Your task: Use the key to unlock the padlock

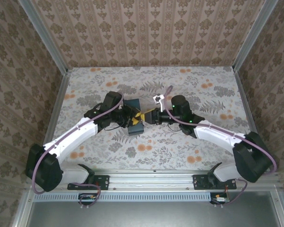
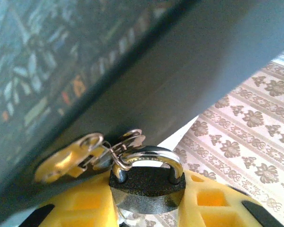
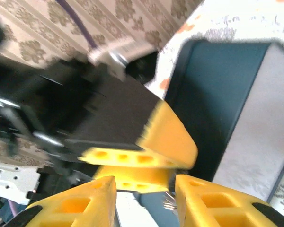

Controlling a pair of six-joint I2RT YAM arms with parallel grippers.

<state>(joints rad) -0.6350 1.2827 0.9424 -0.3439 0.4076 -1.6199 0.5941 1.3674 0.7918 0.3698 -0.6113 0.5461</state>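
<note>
My left gripper (image 2: 146, 191) is shut on the padlock (image 2: 146, 182), a dark body with a silver shackle (image 2: 151, 156), which sits upright between the yellow fingers (image 2: 217, 203). A key ring on the shackle carries a yellow-headed key (image 2: 61, 163), which hangs off to the left against a dark box. From above, the left gripper (image 1: 134, 119) and right gripper (image 1: 149, 117) meet tip to tip at the table's middle. My right gripper (image 3: 144, 201) is open, its fingers (image 3: 75, 203) just short of the left gripper's yellow fingers (image 3: 165, 137). A small metallic glint (image 3: 169, 202) shows between them.
A dark teal box (image 1: 132, 105) lies on the floral table (image 1: 180, 80) right behind both grippers, close above the padlock in the left wrist view (image 2: 180, 75). Patterned walls (image 1: 146, 28) enclose the table on three sides. A white tag (image 1: 157, 99) sits on the right wrist.
</note>
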